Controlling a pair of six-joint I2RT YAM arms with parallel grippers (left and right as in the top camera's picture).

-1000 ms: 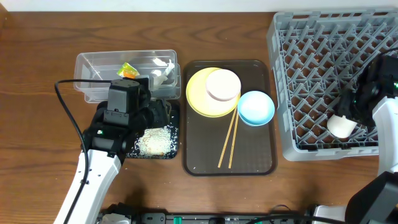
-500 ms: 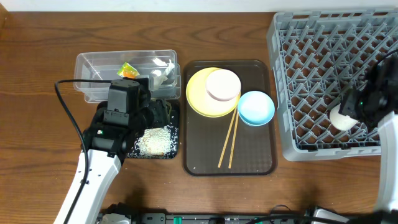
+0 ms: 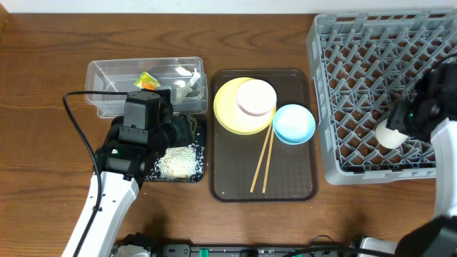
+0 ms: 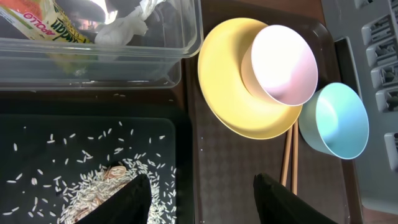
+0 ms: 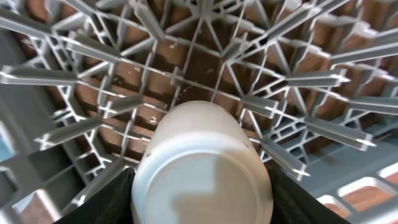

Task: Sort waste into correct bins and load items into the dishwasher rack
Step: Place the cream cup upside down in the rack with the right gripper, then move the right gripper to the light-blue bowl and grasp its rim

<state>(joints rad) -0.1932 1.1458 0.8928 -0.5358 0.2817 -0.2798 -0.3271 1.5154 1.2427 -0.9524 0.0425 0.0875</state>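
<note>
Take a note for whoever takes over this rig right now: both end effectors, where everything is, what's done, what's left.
Left end effector: open, empty, over the black tray edge.
Right end effector: shut on the small white cup, low over the rack near its front edge.
Done: wrapper and white scrap in the clear tub; rice in the black tray.
Left: release the cup, then load the yellow plate, the white bowl on it, the blue bowl and the chopsticks, all on the brown tray.
</note>
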